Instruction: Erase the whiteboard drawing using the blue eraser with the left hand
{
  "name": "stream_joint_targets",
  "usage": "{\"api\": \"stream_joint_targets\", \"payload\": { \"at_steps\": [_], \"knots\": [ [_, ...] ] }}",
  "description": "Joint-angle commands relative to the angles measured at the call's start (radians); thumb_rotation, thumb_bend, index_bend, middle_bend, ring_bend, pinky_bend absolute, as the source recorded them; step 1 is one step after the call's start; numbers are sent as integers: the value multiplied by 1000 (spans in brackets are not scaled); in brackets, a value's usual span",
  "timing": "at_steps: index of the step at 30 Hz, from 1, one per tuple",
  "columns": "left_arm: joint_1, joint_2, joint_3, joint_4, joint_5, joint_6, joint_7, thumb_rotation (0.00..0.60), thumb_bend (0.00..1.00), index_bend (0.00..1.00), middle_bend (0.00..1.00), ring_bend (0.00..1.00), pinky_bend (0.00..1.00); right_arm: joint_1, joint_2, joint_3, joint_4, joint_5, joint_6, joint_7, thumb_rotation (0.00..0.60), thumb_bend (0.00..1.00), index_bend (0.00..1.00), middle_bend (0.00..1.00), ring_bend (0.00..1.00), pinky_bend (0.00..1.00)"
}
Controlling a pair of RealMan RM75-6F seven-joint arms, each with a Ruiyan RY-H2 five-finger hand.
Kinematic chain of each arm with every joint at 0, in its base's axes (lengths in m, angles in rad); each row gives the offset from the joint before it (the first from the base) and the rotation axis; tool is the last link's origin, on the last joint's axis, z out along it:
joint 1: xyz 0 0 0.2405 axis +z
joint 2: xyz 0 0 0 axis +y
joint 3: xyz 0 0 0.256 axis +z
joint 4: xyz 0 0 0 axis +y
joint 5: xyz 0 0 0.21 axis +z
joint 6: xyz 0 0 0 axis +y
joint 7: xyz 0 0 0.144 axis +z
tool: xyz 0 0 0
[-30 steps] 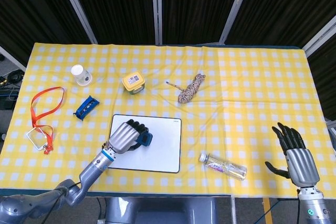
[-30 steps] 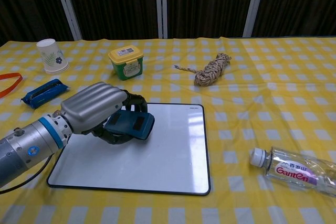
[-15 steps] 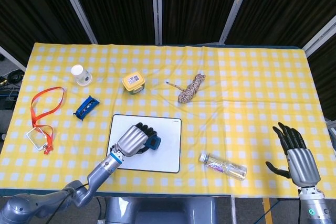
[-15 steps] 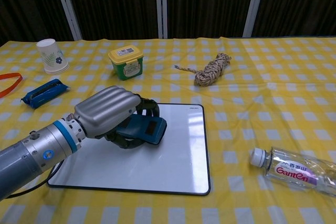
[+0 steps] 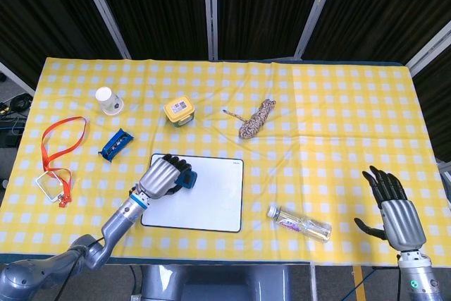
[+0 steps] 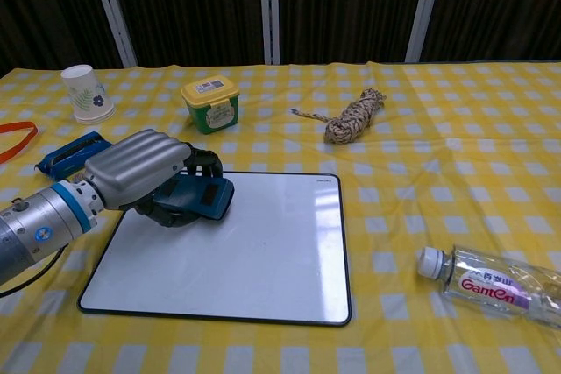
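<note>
The whiteboard (image 5: 208, 192) (image 6: 263, 251) lies flat near the table's front edge, its visible surface plain white with no marks showing. My left hand (image 5: 161, 177) (image 6: 140, 174) grips the blue eraser (image 5: 188, 179) (image 6: 201, 196) and presses it on the board's upper left corner. The fingers curl over the eraser, so only its right end shows. At the table's front right corner, far from the board, my right hand (image 5: 393, 204) hovers with fingers spread and nothing in it; the chest view does not show it.
A plastic bottle (image 5: 299, 222) (image 6: 491, 275) lies right of the board. Behind it are a yellow-lidded jar (image 5: 179, 111) (image 6: 210, 102), a rope bundle (image 5: 255, 118) (image 6: 355, 116), a blue packet (image 5: 115, 142) (image 6: 72, 154), a paper cup (image 5: 108, 100) (image 6: 86, 92) and an orange lanyard (image 5: 58, 147).
My left hand has slid the eraser from the board's middle back to its upper left corner. The right hand has barely moved.
</note>
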Motion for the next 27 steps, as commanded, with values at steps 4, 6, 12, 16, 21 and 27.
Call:
{"api": "stream_joint_targets", "payload": {
  "at_steps": [4,6,12,16,21,27],
  "knots": [
    [-5,-1,1,-7,5,10,-8,600,633,788,591,537,503,0,0,0,-1,-1,2,0,600,72,9,0,0,0],
    [-9,-7,3,-16,9,10,-3,600,633,788,591,537,503,-1,1,0,-2,-1,3,0,600,72,9,0,0,0],
    [-14,-50,18,-67,26,10,26,600,634,789,591,537,503,-2,6,3,-3,2,6,10,600,72,9,0,0,0],
    [-17,-68,32,-104,47,22,51,600,634,789,591,537,503,-2,7,1,-3,-3,8,11,600,73,9,0,0,0],
    [-13,-66,33,-118,43,15,70,600,633,788,591,537,503,-3,8,1,-6,-5,11,12,600,73,9,0,0,0],
    [1,-43,32,-100,29,16,60,600,634,788,591,537,503,-3,8,0,-7,-8,13,9,600,73,9,0,0,0]
  ]
}}
